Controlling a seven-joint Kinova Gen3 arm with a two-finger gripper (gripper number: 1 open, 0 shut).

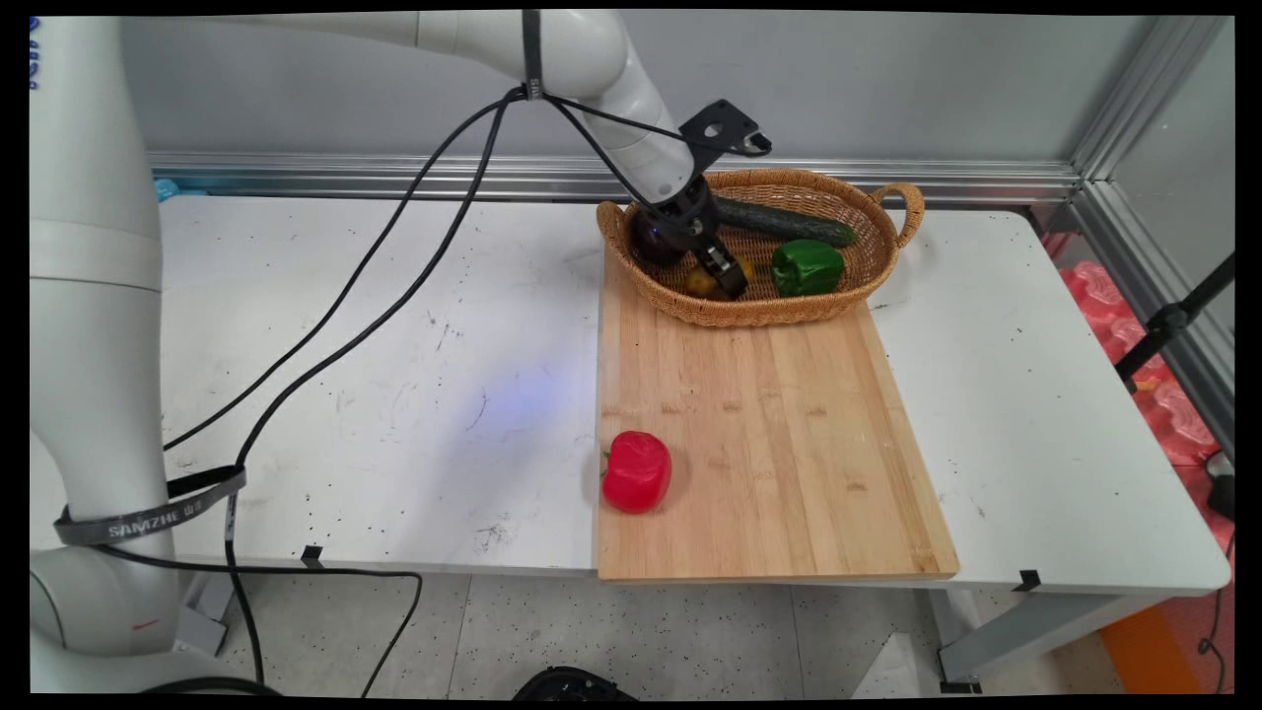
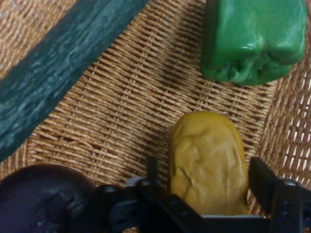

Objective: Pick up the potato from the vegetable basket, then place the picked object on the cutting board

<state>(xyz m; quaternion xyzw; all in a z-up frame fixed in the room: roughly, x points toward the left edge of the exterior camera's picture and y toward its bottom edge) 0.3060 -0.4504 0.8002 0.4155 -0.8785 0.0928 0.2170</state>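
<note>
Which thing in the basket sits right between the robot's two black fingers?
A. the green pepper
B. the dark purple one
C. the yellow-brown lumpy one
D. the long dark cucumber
C: in the hand view the yellow-brown lumpy one lies between the fingers of the gripper, while the green pepper, cucumber and dark purple one lie off to the sides in the basket.

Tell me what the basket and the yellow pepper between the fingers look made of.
Basket: woven wicker or rattan, matte, with visible tan strands. Yellow pepper: probably plastic or rubber, a dull moulded skin with soft creases. The gripper stands around it.
</note>
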